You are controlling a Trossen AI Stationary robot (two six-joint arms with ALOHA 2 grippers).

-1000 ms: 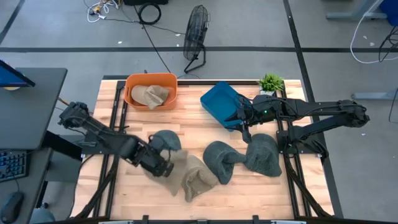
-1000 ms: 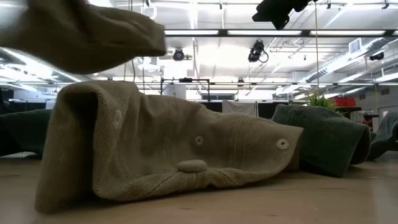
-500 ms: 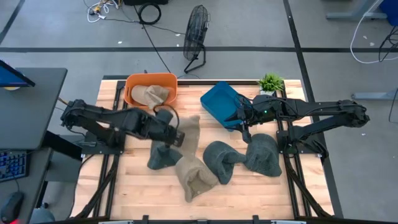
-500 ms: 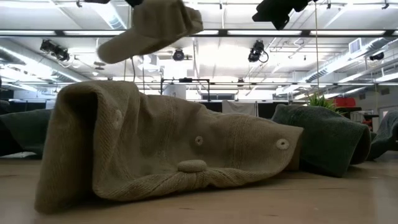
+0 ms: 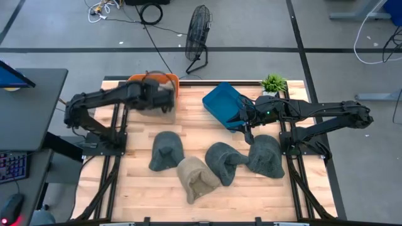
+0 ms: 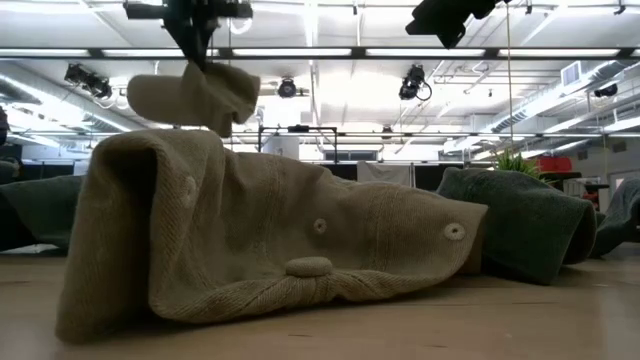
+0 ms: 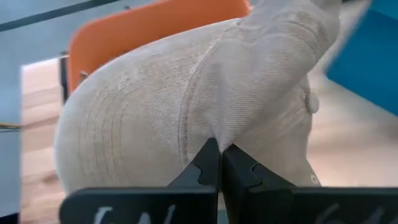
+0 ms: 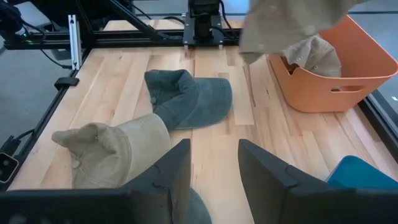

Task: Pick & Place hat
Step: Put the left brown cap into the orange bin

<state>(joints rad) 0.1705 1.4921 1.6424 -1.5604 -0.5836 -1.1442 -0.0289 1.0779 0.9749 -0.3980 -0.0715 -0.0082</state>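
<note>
My left gripper (image 5: 157, 95) is shut on a tan cap (image 6: 195, 95), held in the air at the orange bin (image 5: 135, 81) at the table's far left. The bin holds another tan cap (image 8: 311, 53). Lying on the table are a grey-green cap (image 5: 166, 150), a tan cap (image 5: 196, 179) and two dark green caps (image 5: 223, 162) (image 5: 267, 154). My right gripper (image 8: 214, 168) is open and empty beside the blue bin (image 5: 221, 103). My left gripper pinches a fold of the tan cap's crown cloth (image 7: 214, 134) between its two shut fingers (image 7: 208, 165). The fingers come from above, pointing down. The cap hangs below them, slack and clear of the table (image 6: 190, 100).
A small green plant (image 5: 274, 83) stands at the far right edge. The blue bin lies tilted at the far middle. Bare wood (image 5: 144, 201) shows along the near left of the table. A fan (image 5: 198, 37) stands on the floor beyond the far edge.
My left gripper has gone up and toward the table's far edge, from the near middle to the orange bin. It has stayed shut on the tan cap, which is lifted clear of the table. The other caps lie where they were.
</note>
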